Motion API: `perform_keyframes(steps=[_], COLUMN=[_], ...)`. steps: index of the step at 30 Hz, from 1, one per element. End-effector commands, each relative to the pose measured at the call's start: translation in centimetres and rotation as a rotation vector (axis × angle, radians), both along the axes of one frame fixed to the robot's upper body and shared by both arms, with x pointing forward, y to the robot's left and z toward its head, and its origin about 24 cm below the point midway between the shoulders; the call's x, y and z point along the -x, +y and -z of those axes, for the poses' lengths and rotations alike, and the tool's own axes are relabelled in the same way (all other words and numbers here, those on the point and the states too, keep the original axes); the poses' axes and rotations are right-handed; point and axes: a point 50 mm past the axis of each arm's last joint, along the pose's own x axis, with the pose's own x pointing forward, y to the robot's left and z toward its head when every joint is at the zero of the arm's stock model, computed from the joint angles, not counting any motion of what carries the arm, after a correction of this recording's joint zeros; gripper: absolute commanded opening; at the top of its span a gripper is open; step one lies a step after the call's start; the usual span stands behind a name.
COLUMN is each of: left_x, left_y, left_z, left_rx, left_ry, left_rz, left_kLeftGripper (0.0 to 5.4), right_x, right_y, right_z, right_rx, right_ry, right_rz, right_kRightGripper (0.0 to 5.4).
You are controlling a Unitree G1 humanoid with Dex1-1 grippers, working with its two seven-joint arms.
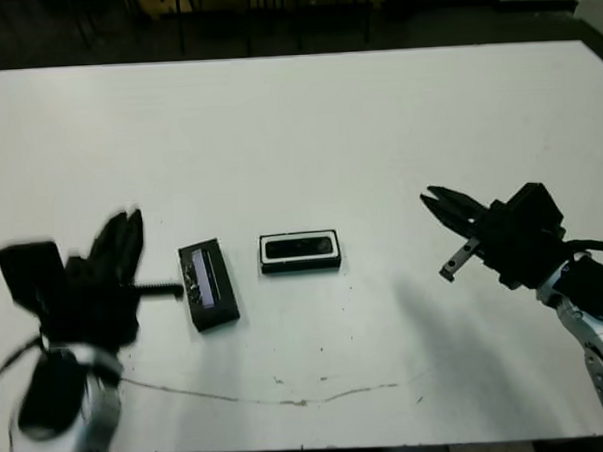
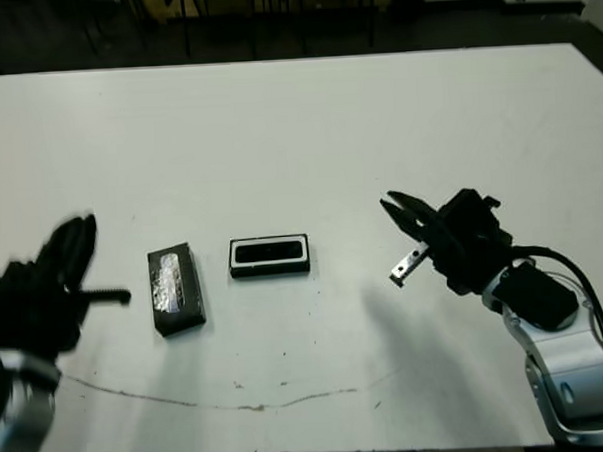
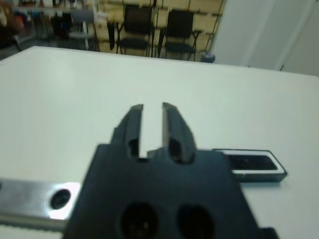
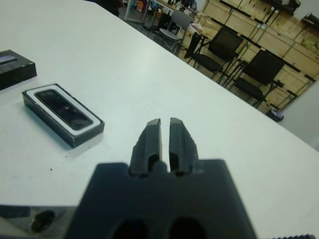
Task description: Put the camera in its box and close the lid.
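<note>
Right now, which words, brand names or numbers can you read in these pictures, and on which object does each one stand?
No text can be read.
Lid: its shiny label patch is too blurred to read.
Camera in the box: no marking visible.

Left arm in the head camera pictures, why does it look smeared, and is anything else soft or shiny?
Left eye view: the left gripper is motion-blurred, while the box and right gripper stay sharp. Right eye view: the lid patch glares silvery. Left wrist view: the near gripper body is out of focus.
</note>
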Motion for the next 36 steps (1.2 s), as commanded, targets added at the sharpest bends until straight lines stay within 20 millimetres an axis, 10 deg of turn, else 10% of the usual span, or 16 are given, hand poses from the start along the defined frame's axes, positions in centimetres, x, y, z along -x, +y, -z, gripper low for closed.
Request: perform_keyframes(steps=[1, 21, 36], left_x=[1.5, -1.0, 0.1], left_y=[-0.3, -2.3, -4.2], left_z=[2.8, 4.7, 4.4], left_rx=[0.012, 0.038, 0.047], left_ry=[0.162, 0.150, 0.309], left_rz=[-0.082, -0.174, -0.059], left_kLeftGripper=[1.71, 5.40, 5.40], right_x=[0.0, -0.2, -0.4], right_y=[0.2, 1.1, 1.8], right_z=[0.7, 1.3, 1.4], right_rx=[-0.006, -0.015, 0.005], right_ry=[0.021, 0.039, 0.029], right_rz=[0.005, -0.007, -0.030], right_kRightGripper=[0.00, 0.00, 0.00])
